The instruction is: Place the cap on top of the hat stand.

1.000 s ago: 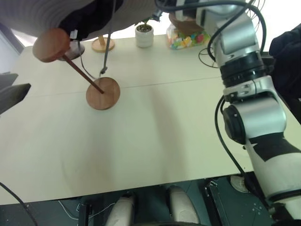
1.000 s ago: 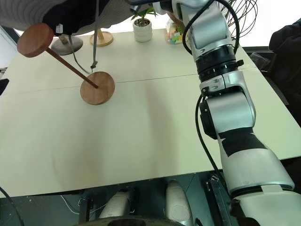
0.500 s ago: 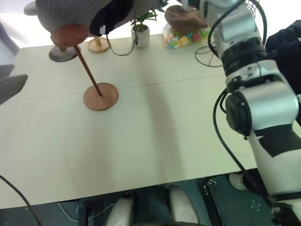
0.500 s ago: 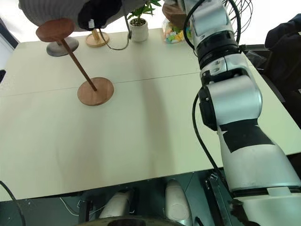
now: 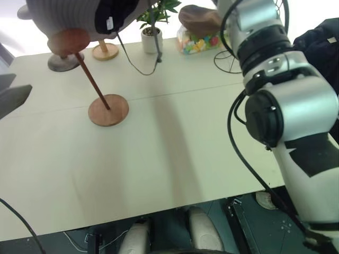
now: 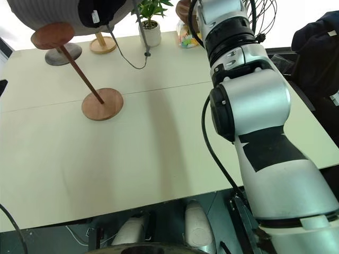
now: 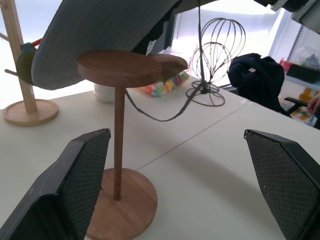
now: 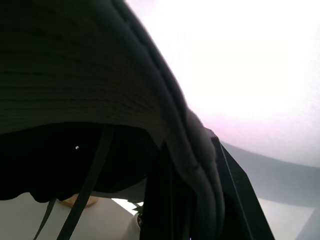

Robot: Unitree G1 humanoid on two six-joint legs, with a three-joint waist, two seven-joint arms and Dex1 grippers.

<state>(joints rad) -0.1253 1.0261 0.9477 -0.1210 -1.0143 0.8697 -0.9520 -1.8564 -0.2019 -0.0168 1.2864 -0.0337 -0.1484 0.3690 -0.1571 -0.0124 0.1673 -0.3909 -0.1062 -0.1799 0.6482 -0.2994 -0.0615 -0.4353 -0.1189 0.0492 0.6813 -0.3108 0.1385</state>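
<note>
The right gripper (image 8: 190, 200) is clamped on the cap (image 5: 63, 18) over the hat stand (image 5: 79, 58), upper left; a potted plant (image 5: 151, 32) and wire stand (image 7: 212, 65) sit behind; the left gripper (image 7: 185, 185) is spread wide.

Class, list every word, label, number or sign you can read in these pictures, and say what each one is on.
No text can be read.
White tag inside the cap: too small to read.
Sweets bag: no print can be made out.
</note>
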